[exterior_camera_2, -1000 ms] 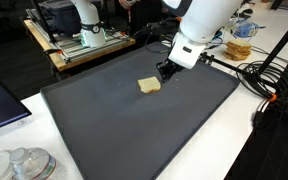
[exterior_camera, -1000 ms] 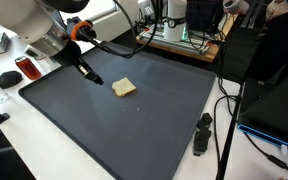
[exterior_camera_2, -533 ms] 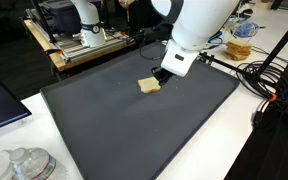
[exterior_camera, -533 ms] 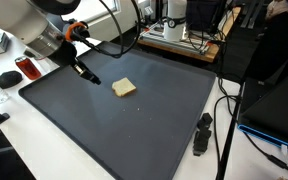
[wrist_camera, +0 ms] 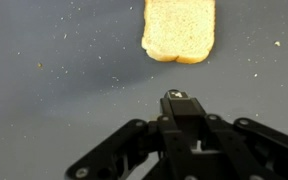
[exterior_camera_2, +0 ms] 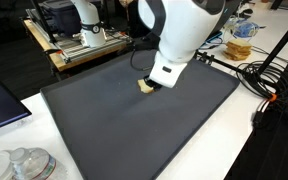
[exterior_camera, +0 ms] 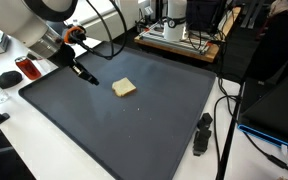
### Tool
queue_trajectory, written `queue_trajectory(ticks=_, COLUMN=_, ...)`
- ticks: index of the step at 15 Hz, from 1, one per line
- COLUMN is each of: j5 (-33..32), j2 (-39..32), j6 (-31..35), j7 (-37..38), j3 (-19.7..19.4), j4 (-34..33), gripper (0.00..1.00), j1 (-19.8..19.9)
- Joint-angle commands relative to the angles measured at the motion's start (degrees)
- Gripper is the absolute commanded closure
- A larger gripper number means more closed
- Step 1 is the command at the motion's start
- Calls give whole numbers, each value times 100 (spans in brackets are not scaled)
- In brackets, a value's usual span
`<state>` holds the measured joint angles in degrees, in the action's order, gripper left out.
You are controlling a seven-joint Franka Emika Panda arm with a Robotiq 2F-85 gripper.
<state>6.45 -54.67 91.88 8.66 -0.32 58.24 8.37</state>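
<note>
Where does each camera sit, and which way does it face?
Exterior view: high off the dark grey rectangular mat, looking down; the shut black gripper shows at upper left.
Exterior view: high on another side, looking down; the white arm fills the top, partly hiding the pale square bread slice.
Wrist view: on the wrist, facing down at the mat; gripper linkage at bottom.
Shared: all show the bread slice on the mat.

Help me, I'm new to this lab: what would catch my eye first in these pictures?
The small tan square slice of bread stands out, lying near the middle of the big dark grey flat mat. Just beside it, apart from it, is the black tool, shut on a small dark object, on the bulky white robot arm.
</note>
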Motion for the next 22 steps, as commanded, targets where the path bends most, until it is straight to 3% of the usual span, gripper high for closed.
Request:
queue_trajectory(ticks=1, j5=423, j2=487, j6=596, j7=-740, j3=180, j4=1071, gripper=95, j1=555)
queue_trajectory(ticks=8, j5=1366, j2=1453, j6=1619, j7=-2055, j3=217, j4=2861, gripper=95, j1=1219)
queue_trajectory(ticks=18, j5=2869, j2=3005, j6=2874, j7=-3589, j3=105, j4=5572, gripper=95, j1=1630)
queue_trajectory(ticks=22, j5=3617, j2=3505, j6=3200, j7=-4076, j3=-49, j4=6410, gripper=95, j1=1580)
